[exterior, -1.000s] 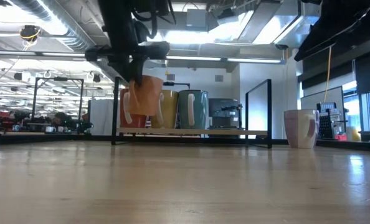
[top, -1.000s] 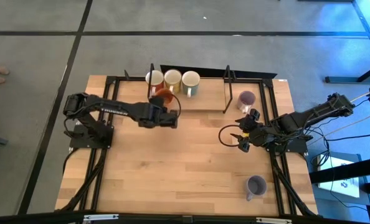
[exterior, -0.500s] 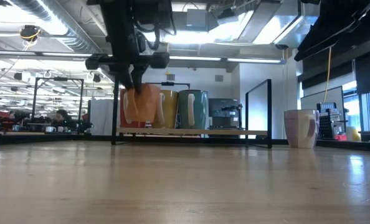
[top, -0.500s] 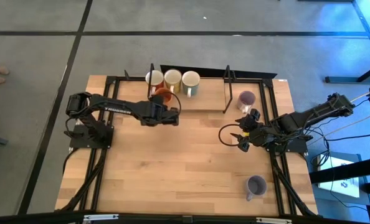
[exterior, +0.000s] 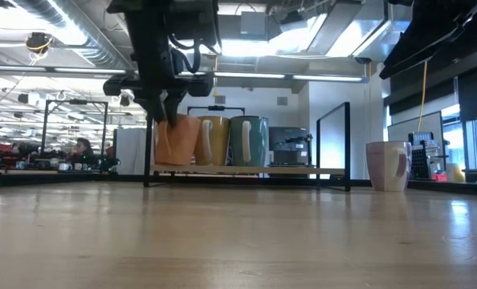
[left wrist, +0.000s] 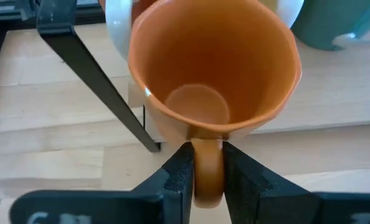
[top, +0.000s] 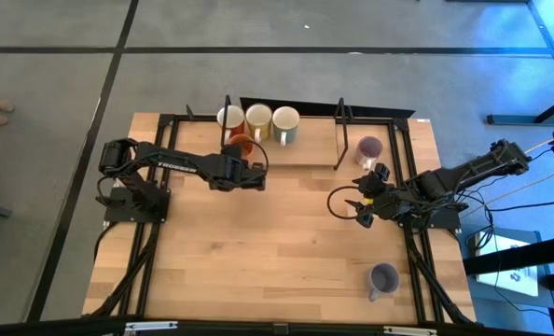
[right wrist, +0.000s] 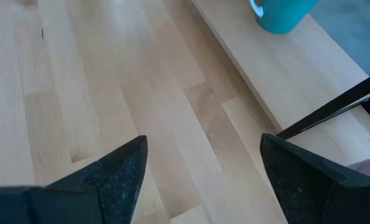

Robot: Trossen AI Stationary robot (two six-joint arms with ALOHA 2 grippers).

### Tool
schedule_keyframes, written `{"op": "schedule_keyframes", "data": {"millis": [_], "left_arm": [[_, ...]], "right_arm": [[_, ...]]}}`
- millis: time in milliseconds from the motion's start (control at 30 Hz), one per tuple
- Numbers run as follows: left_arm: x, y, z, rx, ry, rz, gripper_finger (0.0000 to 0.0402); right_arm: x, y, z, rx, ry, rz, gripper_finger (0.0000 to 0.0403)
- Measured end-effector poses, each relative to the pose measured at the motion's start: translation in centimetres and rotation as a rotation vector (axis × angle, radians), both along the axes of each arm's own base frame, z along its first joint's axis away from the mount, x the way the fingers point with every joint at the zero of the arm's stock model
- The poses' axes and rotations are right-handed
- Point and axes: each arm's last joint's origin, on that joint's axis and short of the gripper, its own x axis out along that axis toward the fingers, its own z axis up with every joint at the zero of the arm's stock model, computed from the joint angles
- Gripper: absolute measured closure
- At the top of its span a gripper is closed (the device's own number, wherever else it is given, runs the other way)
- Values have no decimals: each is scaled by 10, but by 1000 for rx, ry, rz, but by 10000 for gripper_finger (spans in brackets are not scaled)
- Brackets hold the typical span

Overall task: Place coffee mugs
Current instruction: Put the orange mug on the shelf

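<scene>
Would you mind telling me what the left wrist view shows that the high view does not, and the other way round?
Only the left wrist view shows the left gripper's fingers on either side of the orange mug's handle, and the mug's empty inside.

Only the high view shows the whole table, the right gripper open over bare wood, and two purple mugs: one by the rack, one at the near right corner.

Both show the orange mug at the low shelf with the row of mugs behind it.

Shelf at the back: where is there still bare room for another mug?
The shelf is bare between the teal mug and the right post. Its left end is crowded: three mugs in a row, with the orange mug in front of them, held by the left gripper.
</scene>
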Motion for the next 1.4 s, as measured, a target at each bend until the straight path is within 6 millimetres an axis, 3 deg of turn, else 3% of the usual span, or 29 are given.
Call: {"op": "schedule_keyframes", "data": {"millis": [567, 1100, 1400], "left_arm": [[-1, 7, 1, 31, 38, -16, 316], [0, 0, 0, -1, 86, -96, 314], [6, -6, 16, 31, 81, -137, 314]], "right_arm": [[0, 0, 0, 3, -7, 0, 105], [1, 1, 0, 19, -7, 0, 105], [0, 1, 0, 31, -7, -1, 105]]}}
